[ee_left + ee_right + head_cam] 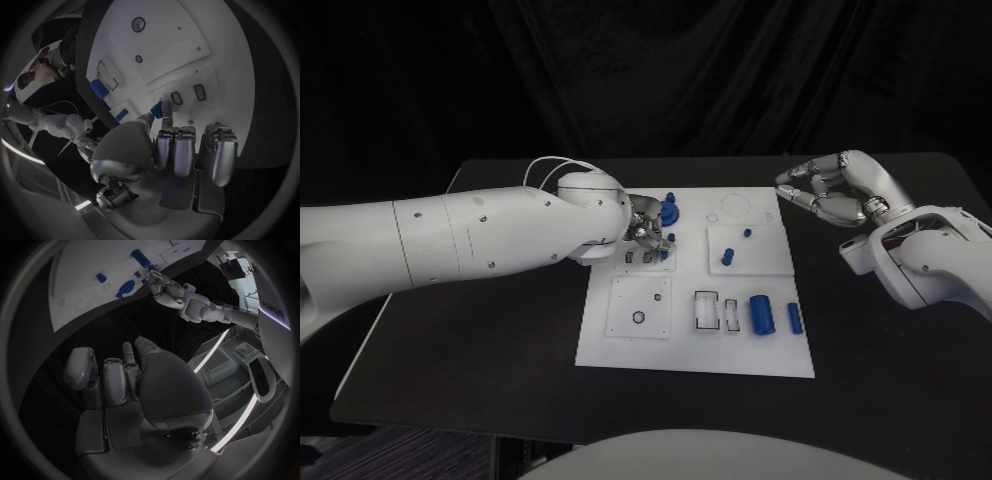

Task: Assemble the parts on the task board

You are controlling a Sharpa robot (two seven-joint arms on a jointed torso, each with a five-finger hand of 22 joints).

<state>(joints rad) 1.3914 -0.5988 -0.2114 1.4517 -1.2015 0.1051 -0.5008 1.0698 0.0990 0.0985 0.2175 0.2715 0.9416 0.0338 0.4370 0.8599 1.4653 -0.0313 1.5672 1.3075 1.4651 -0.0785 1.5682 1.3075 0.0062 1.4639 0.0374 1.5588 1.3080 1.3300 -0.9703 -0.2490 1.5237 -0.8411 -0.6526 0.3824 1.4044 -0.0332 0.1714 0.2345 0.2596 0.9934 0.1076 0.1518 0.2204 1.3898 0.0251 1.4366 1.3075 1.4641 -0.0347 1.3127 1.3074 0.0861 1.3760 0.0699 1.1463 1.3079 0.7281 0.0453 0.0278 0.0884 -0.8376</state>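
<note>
The left hand [643, 222] sits at the far left part of the task board [697, 360], its fingers pointing down onto the white plate. In the left wrist view, the thumb and a finger pinch a small blue part [157, 109] just above the board, right beside two small rectangular slots [188, 95]. In the head view, a larger blue part [669, 211] stands just beyond the fingertips, touching or nearly touching them; which of the two cannot be told.

Nearer the robot than the left hand lies a square inset with a small black ring [638, 317] on it. To the right of that, towards the board's near right part, two clear rectangular frames [707, 310] lie side by side, then a thick blue cylinder [762, 313] and a thinner blue pin [795, 318], all lying flat and apart from one another. Between the two hands, on a raised white square, a short blue peg [728, 257] stands upright, with a smaller blue piece [746, 234] just beyond it.

The right hand [834, 188] hangs over the black table [473, 340] just off the board's far right corner, apart from every part. Its fingers are curled in toward the palm with nothing between them, as the right wrist view confirms [125, 375].
</note>
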